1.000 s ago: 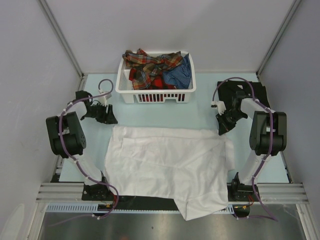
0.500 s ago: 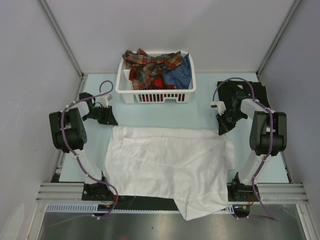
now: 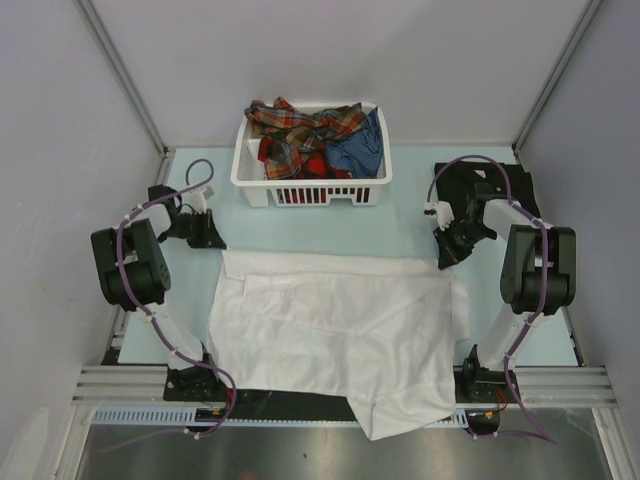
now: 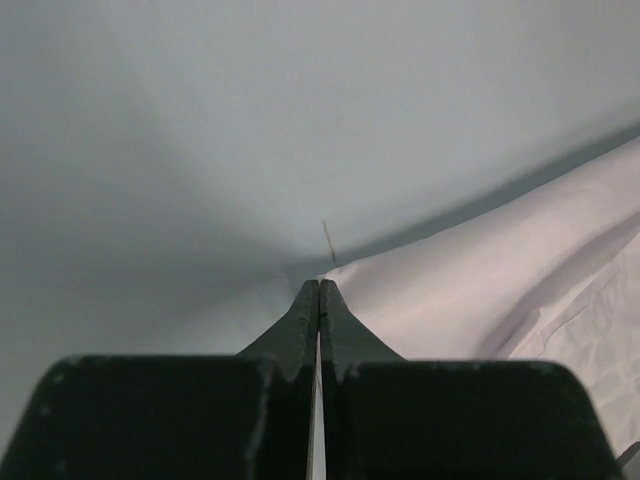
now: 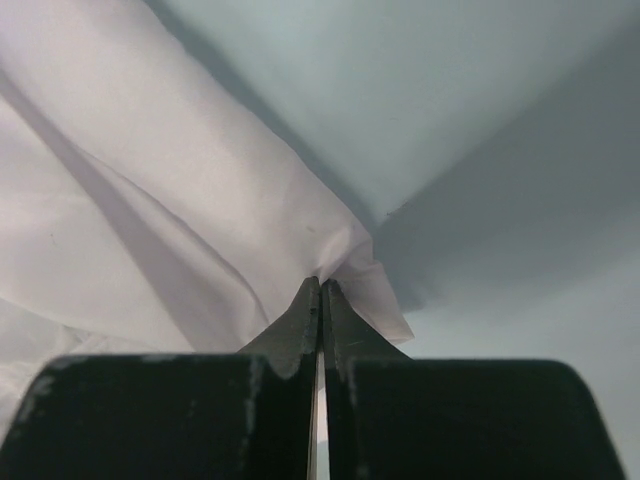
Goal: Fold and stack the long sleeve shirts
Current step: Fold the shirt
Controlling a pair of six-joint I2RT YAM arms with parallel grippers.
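The jaws of the left gripper [image 4: 319, 288] are pressed together on the far left corner of the white shirt [image 3: 330, 330]. Those of the right gripper [image 5: 320, 283] are clamped on its far right corner. The shirt is spread on the worktop [image 3: 320, 225], its near edge overhanging, with its sleeves already folded in. Plaid shirts [image 3: 300, 125] and a blue shirt [image 3: 362, 148] are heaped in the basket [image 3: 310, 190], so most of the task is judged left.

Top view: bright, even, diffuse light; sharp overall. Folds of white shirt [image 3: 330, 320] faint, cloth near blown out. Wrist views: dimmer, soft grey shadows across table [image 4: 200, 130]; near fingers [image 4: 290, 335] dark, edges slightly blurred.
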